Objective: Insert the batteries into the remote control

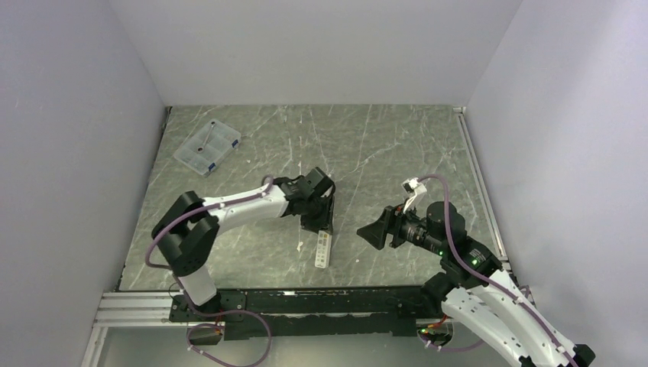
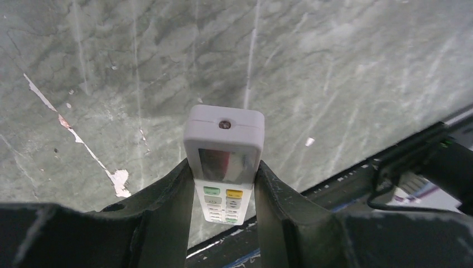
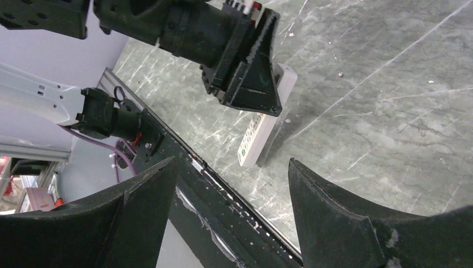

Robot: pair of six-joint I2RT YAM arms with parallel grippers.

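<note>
While your left gripper (image 1: pixel 317 223) is clamping the remote control (image 1: pixel 324 249) by its button half, your right gripper (image 1: pixel 372 233) is hanging spread wide, nothing between its fingers. It is sitting just right of the remote and pointing at it, clear of contact.

In the left wrist view the two dark fingers (image 2: pixel 167 209) are pressing both long edges of the remote control (image 2: pixel 223 162). Its button face is turning up toward the camera. The greenish display end is sticking out past the fingertips.

In the right wrist view the remote (image 3: pixel 260 131) is slanting down out of the left gripper (image 3: pixel 245 78). Its free end is coming down close to the table (image 3: pixel 390 123), near the black rail (image 3: pixel 223 192). You cannot tell whether that end is touching the surface. The right gripper (image 3: pixel 231 187) is framing this with its own fingers (image 3: pixel 139 209) far apart.

From above, the remote is sitting near the front middle of the marbled table (image 1: pixel 397 145), pointing toward the near edge. A clear plastic box (image 1: pixel 206 147) is lying well apart at the far left. A small white scrap (image 1: pixel 299 246) is lying just left of the remote. The batteries are too small to pick out in any view.
</note>
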